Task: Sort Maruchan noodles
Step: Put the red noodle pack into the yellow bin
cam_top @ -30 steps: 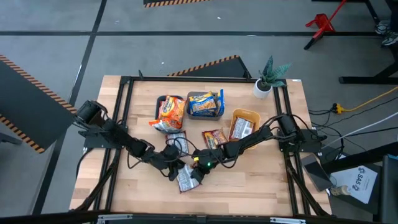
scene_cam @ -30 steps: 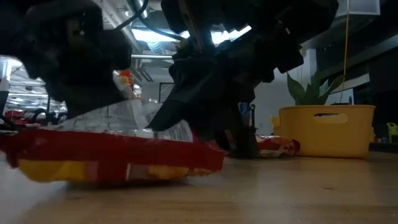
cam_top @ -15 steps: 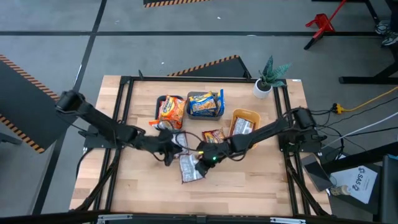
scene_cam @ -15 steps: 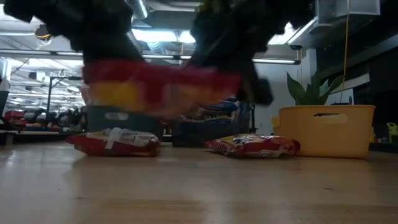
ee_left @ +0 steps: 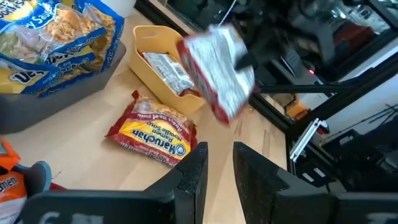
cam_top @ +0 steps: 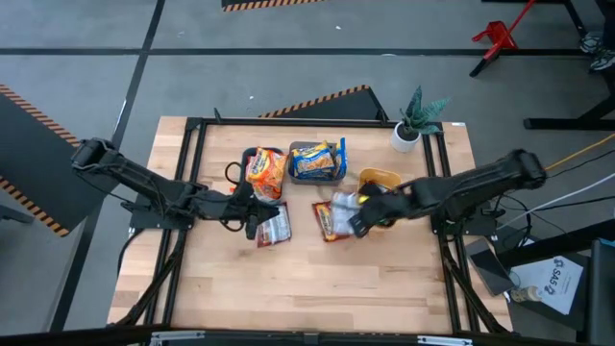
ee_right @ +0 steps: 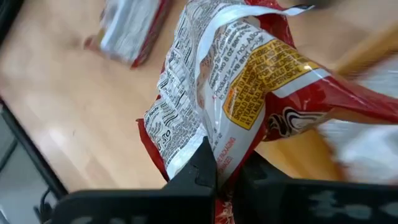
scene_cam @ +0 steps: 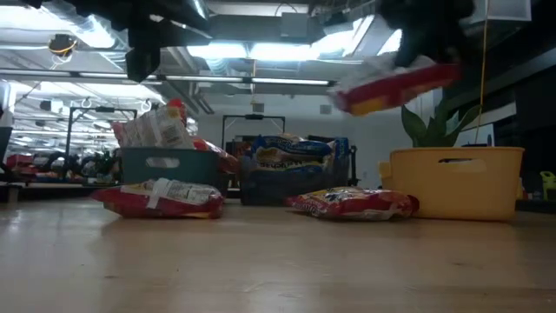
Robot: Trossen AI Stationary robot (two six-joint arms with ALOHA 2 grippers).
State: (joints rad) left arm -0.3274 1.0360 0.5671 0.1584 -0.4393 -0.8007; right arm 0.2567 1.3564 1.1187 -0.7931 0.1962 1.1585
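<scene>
Right gripper [ee_right: 227,180] clamped on red-white noodle packet [ee_right: 242,87], airborne beside yellow tray [cam_top: 384,183]. Best: centre over tray, lower, then release. Left gripper [ee_left: 217,165] part-open, empty, near teal tray [cam_top: 252,157].

We see two slim black arms built of jointed tubular links, with thin black cables looping loosely alongside them. The left gripper [ee_left: 219,177] ends in two flat, dark, blocky fingers with squared tips. The right gripper [ee_right: 227,169] has matching matte black fingers that taper to blunt points.
</scene>
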